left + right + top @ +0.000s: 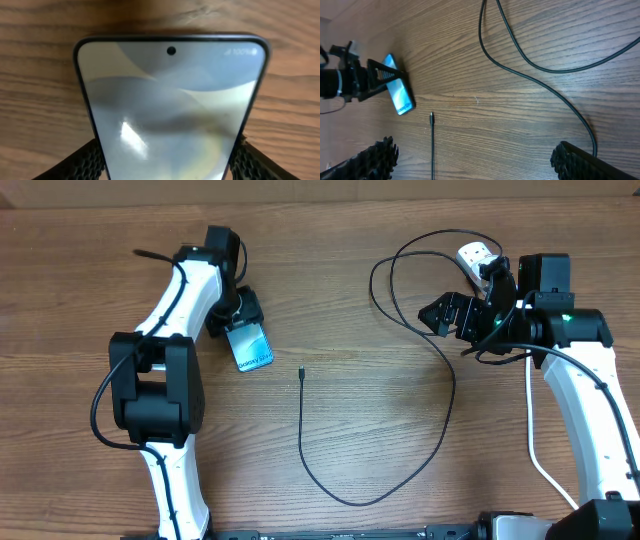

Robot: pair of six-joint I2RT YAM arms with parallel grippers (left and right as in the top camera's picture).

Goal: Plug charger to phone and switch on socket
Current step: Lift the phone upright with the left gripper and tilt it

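The phone is held just above the wooden table with its light blue back up. It fills the left wrist view and shows small in the right wrist view. My left gripper is shut on the phone's far end, one finger on each long edge. The charger cable loops over the table, and its connector tip lies free to the right of the phone. The socket shows as a white piece at the back right, mostly hidden by my right arm. My right gripper is open and empty.
A thick white cord runs down the right side beside the right arm. The cable forms a wide loop in front of the right gripper. The left arm reaches in from the left of the right wrist view.
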